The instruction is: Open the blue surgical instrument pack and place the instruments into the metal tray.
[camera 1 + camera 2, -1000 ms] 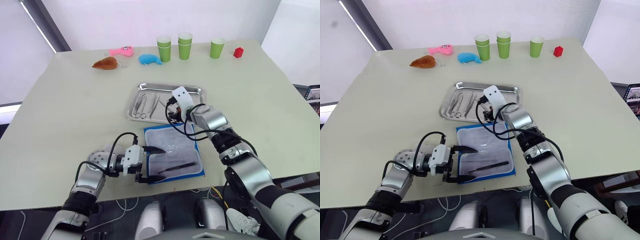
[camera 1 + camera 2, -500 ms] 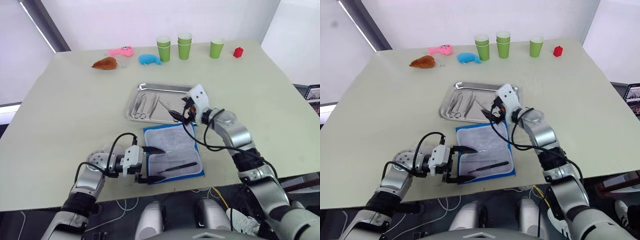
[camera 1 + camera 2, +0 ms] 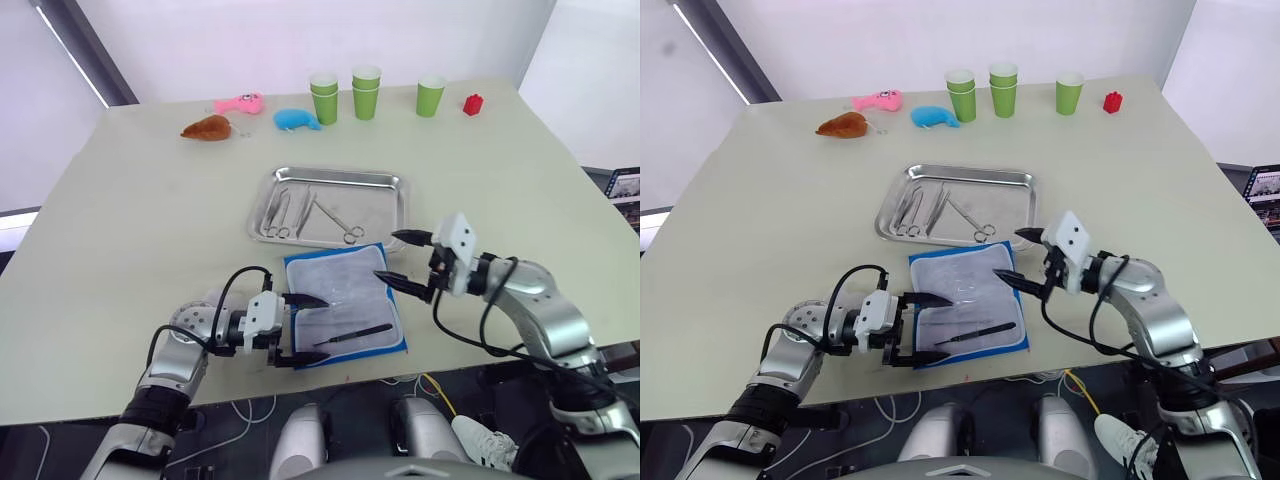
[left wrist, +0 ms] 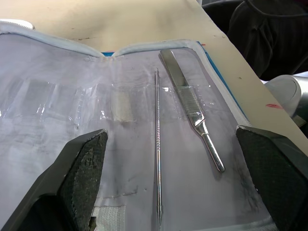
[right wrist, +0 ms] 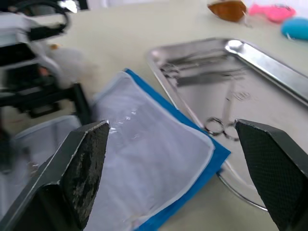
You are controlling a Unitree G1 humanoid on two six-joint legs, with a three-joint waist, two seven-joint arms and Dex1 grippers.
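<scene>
Tabletop: metal tray (image 3: 392, 183) holds instruments (image 3: 300, 212) (pack (image 3: 345, 312) holds two).

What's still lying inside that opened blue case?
On the blue surgical instrument pack's pale lining lie two tools: a thin needle-like probe and a flat-handled silvery instrument. Whether anything sits beneath the lining is hidden.

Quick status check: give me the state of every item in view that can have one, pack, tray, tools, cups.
Flat blue fabric instrument pack: open, lining up, two slim instruments inside.
Shallow shiny steel tray: holds several ring-handled instruments.
Left tool: open, empty, at the pack's edge.
Right tool: open, empty, beside the pack.
Green paper cups: upright; two are stacked pairs.
</scene>
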